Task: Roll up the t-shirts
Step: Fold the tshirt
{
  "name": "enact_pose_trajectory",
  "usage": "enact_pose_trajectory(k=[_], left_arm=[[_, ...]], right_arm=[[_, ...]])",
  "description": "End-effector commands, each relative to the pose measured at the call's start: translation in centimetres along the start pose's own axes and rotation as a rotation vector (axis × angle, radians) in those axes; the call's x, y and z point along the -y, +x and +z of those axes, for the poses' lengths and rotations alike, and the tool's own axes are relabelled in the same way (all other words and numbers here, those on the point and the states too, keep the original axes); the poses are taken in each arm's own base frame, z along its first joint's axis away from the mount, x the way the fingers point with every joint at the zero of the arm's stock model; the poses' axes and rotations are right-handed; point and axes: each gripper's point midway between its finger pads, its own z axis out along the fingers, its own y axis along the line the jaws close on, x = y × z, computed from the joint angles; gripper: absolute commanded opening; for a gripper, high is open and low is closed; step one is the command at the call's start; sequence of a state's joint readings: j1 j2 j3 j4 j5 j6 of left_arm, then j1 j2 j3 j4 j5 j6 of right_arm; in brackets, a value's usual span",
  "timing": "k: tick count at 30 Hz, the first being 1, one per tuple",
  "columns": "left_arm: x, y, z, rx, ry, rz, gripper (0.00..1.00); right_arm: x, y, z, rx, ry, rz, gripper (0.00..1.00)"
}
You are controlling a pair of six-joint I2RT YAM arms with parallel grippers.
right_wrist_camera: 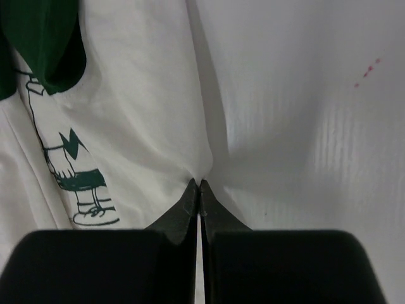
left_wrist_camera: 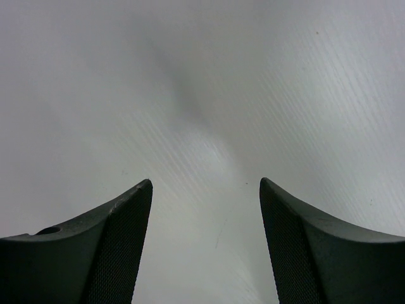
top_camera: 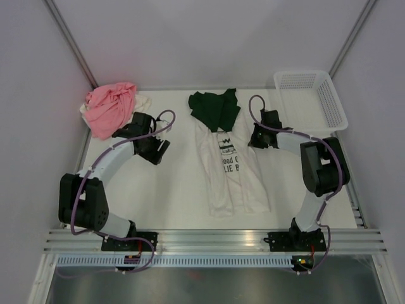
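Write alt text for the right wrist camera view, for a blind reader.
The right arm's dark fingers, pressed shut, pinch the edge of a white t-shirt with a dark cartoon print lying on the white table. The t-shirt's dark green sleeve overlaps it at the upper left.

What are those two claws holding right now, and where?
The right gripper pinches the white t-shirt at its side edge; the left gripper is open and empty.
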State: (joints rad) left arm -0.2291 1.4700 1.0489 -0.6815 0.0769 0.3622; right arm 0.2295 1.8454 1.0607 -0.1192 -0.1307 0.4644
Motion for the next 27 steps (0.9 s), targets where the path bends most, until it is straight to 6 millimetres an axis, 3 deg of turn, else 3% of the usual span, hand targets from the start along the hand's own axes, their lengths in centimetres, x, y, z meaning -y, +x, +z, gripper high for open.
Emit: enact_pose_trajectory(k=[1, 3, 4, 6, 7, 9, 10, 11, 12, 14, 15, 17, 18, 19, 20, 21, 22, 23, 24, 25, 26, 27], left_arm=[[-2.7, -4.1, -1.8, 0.127, -0.08, -0.063, 0.74], [-3.6, -5.1, -1.5, 0.142, -0.095, -0.076, 0.76], [-4.0, -6.3, -1.8, 0.166, -0.101, -0.081, 0.77], [-4.2, -7.7, -0.9, 0.169, -0.08, -0.098, 0.77], [-4.8, -10.0, -1.6, 0.215, -0.082, -0.117, 0.77], [-4.9, -11.7, 0.1, 0.216, -0.042, -0.141, 0.77], [-5.6, -14.4, -0.5, 0.268, -0.044, -0.164, 0.77], [-5.8, -15.5, -0.2, 0.281, -0.037, -0.176, 0.77], [-6.4, -17.7, 0.7, 0.3, -0.029, -0.185, 0.77], [-6.6, -19.9, 1.6, 0.323, -0.024, -0.214, 0.77], [-7.0, -21.7, 3.1, 0.335, -0.016, -0.22, 0.77], [-7.2, -23.5, 4.5, 0.351, -0.009, -0.256, 0.78], [-7.6, -25.6, 3.9, 0.399, -0.005, -0.26, 0.78], [-7.4, -25.4, 6.6, 0.367, 0.014, -0.284, 0.78], [-7.3, -26.0, 7.1, 0.375, 0.024, -0.286, 0.79], [-7.6, -27.5, 6.7, 0.413, 0.023, -0.283, 0.79], [-7.6, -27.3, 9.0, 0.388, 0.027, -0.292, 0.8], [-8.0, -27.6, 9.5, 0.392, 0.016, -0.298, 0.8], [-8.9, -28.7, 9.4, 0.428, -0.015, -0.299, 0.81], [-9.1, -28.4, 11.1, 0.415, -0.024, -0.303, 0.82], [-9.4, -28.7, 11.6, 0.426, -0.038, -0.332, 0.83], [-9.7, -29.3, 12.0, 0.451, -0.042, -0.34, 0.83]], right_arm=[[0.8, -2.7, 0.6, 0.038, 0.082, -0.074, 0.02], [0.8, -2.9, 1.1, 0.026, 0.089, -0.077, 0.1], [0.8, -3.3, 1.0, 0.026, 0.098, -0.082, 0.23], [0.8, -4.0, 0.2, 0.048, 0.114, -0.093, 0.36], [1.8, -4.0, -0.4, 0.058, 0.167, -0.096, 0.41], [1.6, -5.4, -2.9, 0.126, 0.197, -0.117, 0.44], [2.0, -6.0, -5.1, 0.177, 0.244, -0.126, 0.44], [2.3, -6.2, -6.2, 0.206, 0.278, -0.144, 0.44], [1.7, -5.1, -6.8, 0.208, 0.295, -0.179, 0.45], [0.6, -4.8, -9.4, 0.264, 0.332, -0.239, 0.44], [-1.2, -2.5, -9.5, 0.24, 0.309, -0.321, 0.43], [-3.8, -0.2, -10.4, 0.227, 0.233, -0.402, 0.41], [-5.2, 2.5, -10.2, 0.193, 0.194, -0.466, 0.39], [-6.3, 3.7, -10.6, 0.189, 0.164, -0.499, 0.38], [-8.4, 6.1, -10.8, 0.167, 0.111, -0.572, 0.37], [-8.9, 7.5, -11.0, 0.157, 0.11, -0.624, 0.37], [-9.8, 8.9, -11.1, 0.145, 0.094, -0.676, 0.37], [-11.9, 11.7, -11.7, 0.129, 0.041, -0.77, 0.36], [-12.7, 13.3, -11.8, 0.107, 0.015, -0.838, 0.36], [-13.3, 15.1, -11.8, 0.078, -0.008, -0.892, 0.35], [-14.5, 17.8, -12.3, 0.055, -0.057, -0.964, 0.34], [-14.6, 19.3, -12.2, 0.022, -0.068, -0.996, 0.3]])
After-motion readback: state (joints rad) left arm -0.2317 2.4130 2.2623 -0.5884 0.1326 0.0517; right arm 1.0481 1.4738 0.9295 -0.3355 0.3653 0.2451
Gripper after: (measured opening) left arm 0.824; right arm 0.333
